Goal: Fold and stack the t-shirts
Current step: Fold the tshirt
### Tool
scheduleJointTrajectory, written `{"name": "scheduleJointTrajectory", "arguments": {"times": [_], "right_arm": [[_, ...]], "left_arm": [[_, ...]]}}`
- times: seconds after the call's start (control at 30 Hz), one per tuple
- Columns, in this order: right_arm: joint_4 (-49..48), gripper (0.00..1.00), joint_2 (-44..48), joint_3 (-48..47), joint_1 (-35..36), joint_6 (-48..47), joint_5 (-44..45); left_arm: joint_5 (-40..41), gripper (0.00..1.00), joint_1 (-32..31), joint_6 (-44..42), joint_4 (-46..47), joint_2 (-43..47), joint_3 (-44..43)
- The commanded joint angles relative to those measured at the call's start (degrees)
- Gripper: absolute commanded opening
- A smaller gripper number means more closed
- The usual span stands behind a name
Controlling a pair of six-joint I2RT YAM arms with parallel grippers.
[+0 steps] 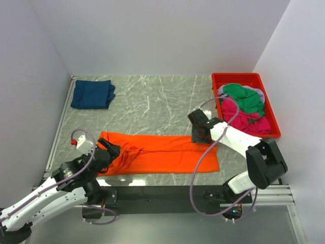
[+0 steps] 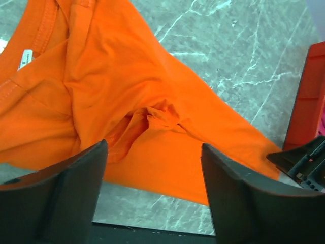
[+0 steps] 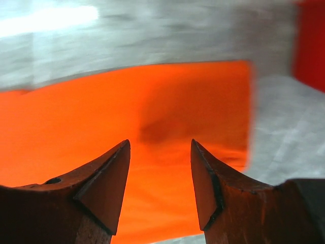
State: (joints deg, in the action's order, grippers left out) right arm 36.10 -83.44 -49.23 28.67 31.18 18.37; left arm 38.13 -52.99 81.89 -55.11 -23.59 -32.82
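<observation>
An orange t-shirt lies folded lengthwise into a long strip across the near half of the table. My left gripper hovers open over its bunched collar end. In the left wrist view the orange t-shirt shows a crumpled ridge, and nothing sits between the open fingers. My right gripper stands open above the strip's far right corner. The right wrist view shows flat orange cloth below the gripper. A folded navy t-shirt rests at the back left. Green, pink and grey t-shirts lie piled in the bin.
The red plastic bin stands at the right edge of the marble table. White walls close in the back and both sides. A dark rail runs along the near table edge by the arm bases.
</observation>
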Motion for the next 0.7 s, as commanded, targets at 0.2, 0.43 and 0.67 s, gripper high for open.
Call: {"name": "scheduleJointTrajectory", "arguments": {"times": [0.2, 0.43, 0.67], "right_arm": [[-16.5, 0.57, -6.5, -14.2, 15.3, -4.1, -14.7], [-18.8, 0.55, -15.8, -25.2, 23.8, -4.4, -14.1], [-22.0, 0.54, -18.2, -25.1, 27.1, -2.5, -15.1]], "left_arm": [[8.7, 0.99, -0.1, -9.4, 9.8, -7.3, -2.6], [-1.1, 0.99, 20.1, -30.8, 30.0, -21.1, -4.8], [-11.1, 0.91, 41.0, -39.1, 42.5, -33.8, -4.8]]}}
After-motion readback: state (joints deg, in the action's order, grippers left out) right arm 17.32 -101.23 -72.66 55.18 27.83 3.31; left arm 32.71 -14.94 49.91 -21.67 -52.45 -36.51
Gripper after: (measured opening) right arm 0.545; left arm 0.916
